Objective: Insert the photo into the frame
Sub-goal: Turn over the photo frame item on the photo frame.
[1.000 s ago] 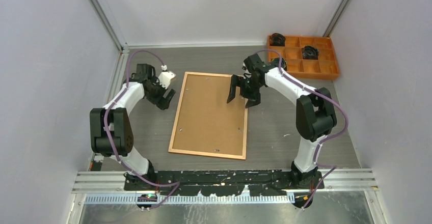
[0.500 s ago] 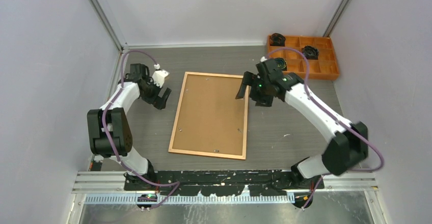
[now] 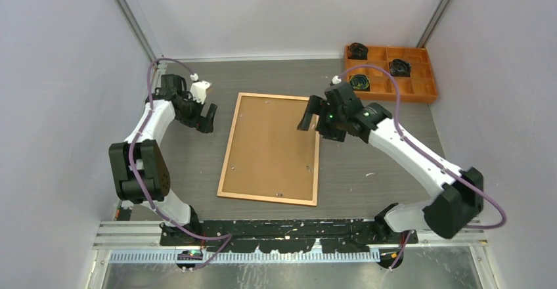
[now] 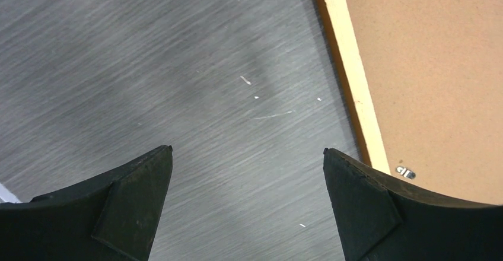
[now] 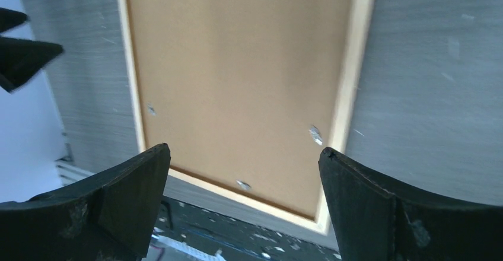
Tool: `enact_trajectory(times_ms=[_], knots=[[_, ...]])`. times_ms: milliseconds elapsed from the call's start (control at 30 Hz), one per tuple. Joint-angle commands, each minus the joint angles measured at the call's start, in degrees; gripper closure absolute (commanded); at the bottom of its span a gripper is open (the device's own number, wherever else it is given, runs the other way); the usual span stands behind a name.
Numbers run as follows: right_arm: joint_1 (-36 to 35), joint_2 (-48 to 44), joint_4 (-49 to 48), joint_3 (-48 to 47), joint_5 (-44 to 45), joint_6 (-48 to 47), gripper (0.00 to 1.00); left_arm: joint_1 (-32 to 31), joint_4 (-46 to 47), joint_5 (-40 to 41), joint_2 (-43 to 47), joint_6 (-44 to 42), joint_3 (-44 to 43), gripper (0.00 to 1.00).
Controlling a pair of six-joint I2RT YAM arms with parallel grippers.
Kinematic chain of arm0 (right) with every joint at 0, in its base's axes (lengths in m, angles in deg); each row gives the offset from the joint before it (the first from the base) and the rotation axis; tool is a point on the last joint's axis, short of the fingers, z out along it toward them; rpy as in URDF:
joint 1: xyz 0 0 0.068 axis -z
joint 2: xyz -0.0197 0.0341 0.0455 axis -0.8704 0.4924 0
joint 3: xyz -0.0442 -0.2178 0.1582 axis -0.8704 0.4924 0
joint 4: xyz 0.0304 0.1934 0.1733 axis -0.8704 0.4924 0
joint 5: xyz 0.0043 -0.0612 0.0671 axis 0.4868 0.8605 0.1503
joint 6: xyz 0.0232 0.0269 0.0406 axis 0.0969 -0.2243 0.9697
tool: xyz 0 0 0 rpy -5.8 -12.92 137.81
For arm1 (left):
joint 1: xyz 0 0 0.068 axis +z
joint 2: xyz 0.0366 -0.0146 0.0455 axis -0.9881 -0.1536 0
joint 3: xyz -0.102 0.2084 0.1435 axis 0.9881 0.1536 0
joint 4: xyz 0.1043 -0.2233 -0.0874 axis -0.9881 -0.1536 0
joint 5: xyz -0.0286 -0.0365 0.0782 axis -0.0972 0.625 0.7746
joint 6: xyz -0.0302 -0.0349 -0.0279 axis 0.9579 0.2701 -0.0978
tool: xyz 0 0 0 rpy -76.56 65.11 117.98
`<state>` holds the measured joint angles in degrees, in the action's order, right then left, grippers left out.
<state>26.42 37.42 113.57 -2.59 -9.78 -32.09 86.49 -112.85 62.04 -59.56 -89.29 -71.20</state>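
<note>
Two grippers (image 3: 205, 125) (image 3: 317, 128) near opposite frame (image 3: 226, 164) edges

**Both arms reached out, both grippers spread wide**

The white-and-black left arm (image 3: 152, 121) is folded sharply at its black elbow, and its forearm is carried forward and inward. The black two-finger left gripper (image 3: 206, 115) is pointed down and toward the other arm. Its jaws are held fully apart, and the dark wedge-shaped fingertips (image 4: 133, 204) are seen at opposite edges of the wrist view.

The white-and-black right arm (image 3: 407, 148) is stretched long and low, with its elbow swung out to its own side. The black two-finger right gripper (image 3: 316, 126) is tilted down and toward the left arm, its jaws likewise spread wide. A small green light (image 3: 332, 113) is lit just behind those jaws. The two grippers are kept well apart.
</note>
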Motion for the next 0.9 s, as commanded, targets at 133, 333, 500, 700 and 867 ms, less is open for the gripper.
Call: enact_trajectory(times_ms=[133,333,500,700,867], knots=[[-3.3,10.2,-31.3,5.4,-6.7,5.4,0.00,0.4,-6.9,-6.3,0.8,1.2,-2.6,0.00],[-15.7,21.8,-34.0,-2.3,2.1,-0.5,0.21,-1.6,-8.9,-11.6,-1.6,2.2,-1.2,0.11],[-20.6,32.5,-38.6,-8.5,0.1,-0.1,0.23,-3.9,-10.4,-11.7,-5.7,2.7,-2.9,0.25],[-24.0,41.8,-42.4,-14.5,-3.1,0.8,0.38,-4.3,-12.0,-13.0,-8.9,2.0,-4.6,0.49],[-25.7,46.5,-44.1,-16.8,-4.5,2.0,0.50,-4.3,-12.4,-14.7,-9.5,1.2,-4.1,0.53]])
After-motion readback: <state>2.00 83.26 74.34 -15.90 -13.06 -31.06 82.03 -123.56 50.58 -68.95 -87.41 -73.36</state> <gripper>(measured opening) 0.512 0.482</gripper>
